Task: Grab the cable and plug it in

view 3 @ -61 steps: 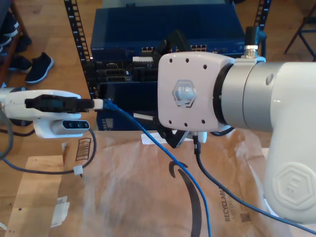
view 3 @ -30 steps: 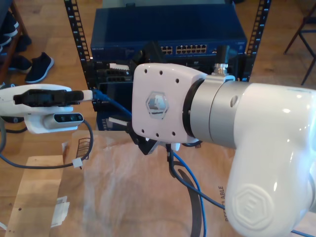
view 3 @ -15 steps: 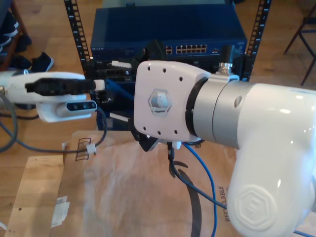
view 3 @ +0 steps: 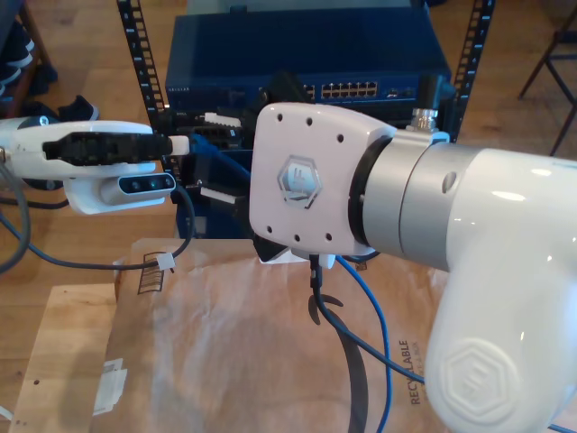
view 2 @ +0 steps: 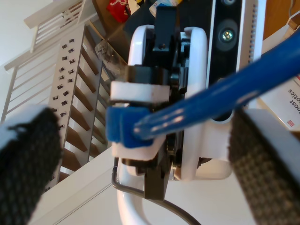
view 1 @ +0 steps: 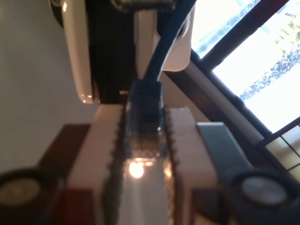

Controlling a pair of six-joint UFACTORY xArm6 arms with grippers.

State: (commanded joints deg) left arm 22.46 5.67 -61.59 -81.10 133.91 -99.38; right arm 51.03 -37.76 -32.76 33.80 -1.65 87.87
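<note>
One pincer, my first (view 1: 143,140), clamps the cable (view 1: 146,101) plug; my second pincer (view 2: 140,136) gapes apart.

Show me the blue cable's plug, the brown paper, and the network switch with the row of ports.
plug (view 1: 143,124): first wrist view, translucent body between the pads.
brown paper (view 3: 225,361): exterior view, bare middle.
network switch (view 3: 361,63): exterior view, blue top panel.

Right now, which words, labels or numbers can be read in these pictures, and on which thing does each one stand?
"RECYCLABLE", cut off by the picture's edge: brown paper sheet.
Small white brand lettering: blue network switch, too small to read.
Red and black print: white label, blurred and cropped, unreadable.
</note>
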